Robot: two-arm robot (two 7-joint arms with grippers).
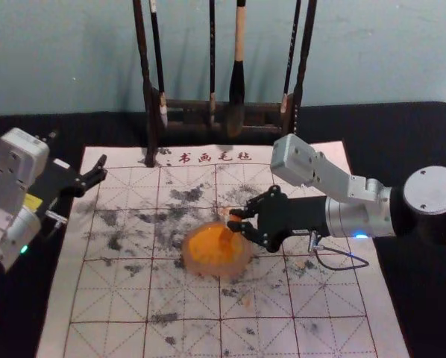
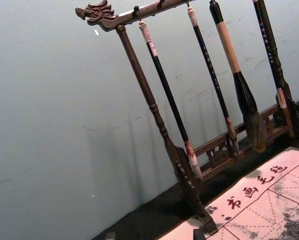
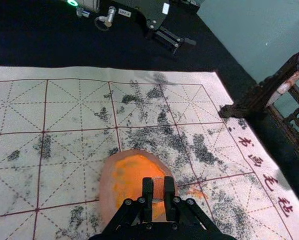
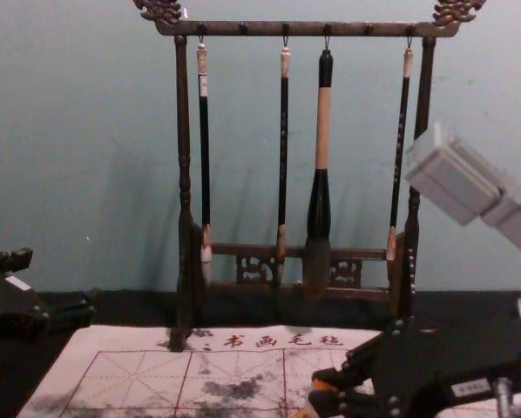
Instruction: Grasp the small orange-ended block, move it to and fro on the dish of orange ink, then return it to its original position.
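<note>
From the right edge of the white gridded mat (image 1: 111,298), the right gripper (image 1: 234,221) is pinching the small orange-ended block (image 3: 158,188) over the round dish of orange ink (image 1: 200,250), rubbing presumably under way, return remaining, the wide-open left gripper (image 1: 77,149) idling by the far left corner.

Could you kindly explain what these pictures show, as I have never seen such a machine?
This is a two-armed robot. One picture looks down from its head, one looks forward from its chest, and one comes from each wrist.

On the table lies a gridded sheet with dark ink marks, and on it a round dish of orange ink. Behind stands a wooden rack with four hanging brushes.

The right claw is at the dish, gripping a small block between its fingers. The left claw is parked off the sheet's left side, open and holding nothing.
</note>
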